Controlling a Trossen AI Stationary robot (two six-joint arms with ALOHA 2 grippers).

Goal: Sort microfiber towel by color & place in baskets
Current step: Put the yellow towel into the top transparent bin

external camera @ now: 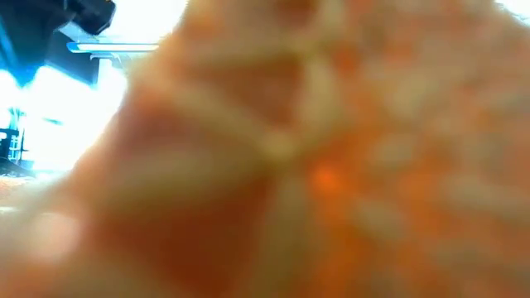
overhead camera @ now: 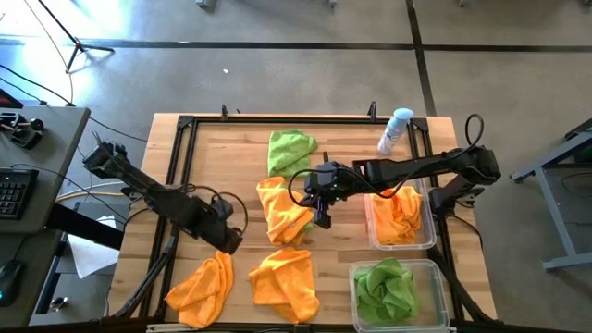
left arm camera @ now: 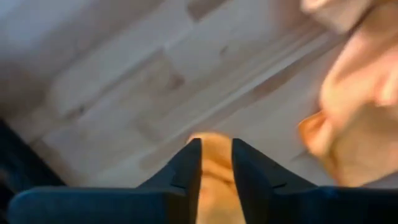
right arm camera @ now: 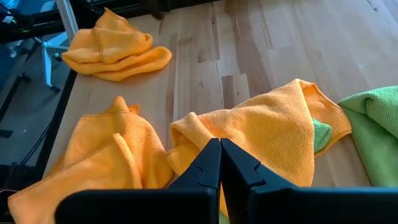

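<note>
Orange cloth [external camera: 331,165] sits right up against the low camera, a blur of orange that blocks nearly everything behind it. From above, two orange towels lie along the near edge of the table [overhead camera: 240,139]: one crumpled at the left [overhead camera: 203,285] and one beside it toward the middle [overhead camera: 285,282]. To their right, at the near right corner, a clear basket [overhead camera: 437,270] holds a green towel [overhead camera: 387,289].

Moving up the table, the left tool [overhead camera: 229,239] hangs well above the table, by the far end of that left orange towel. Its wrist camera shows orange fabric [left arm camera: 214,168] in view between the two dark fingers [left arm camera: 186,171], which stand a little apart; whether they pinch the cloth I cannot tell.

Mid-table now: the right tool [overhead camera: 321,215] comes in from the right, its fingers pressed tight together with nothing visibly between them, poised over the edge of the central orange towel [overhead camera: 282,211]. Its wrist camera looks out over that towel [right arm camera: 267,134], with a green corner peeking from beneath it.

Right of that, the second clear basket [overhead camera: 372,231] holds an orange towel [overhead camera: 400,215]. Farther back, a lime green towel [overhead camera: 289,148] lies spread on the wood, and a white-and-blue spray bottle [overhead camera: 395,129] lies at the far right corner.
</note>
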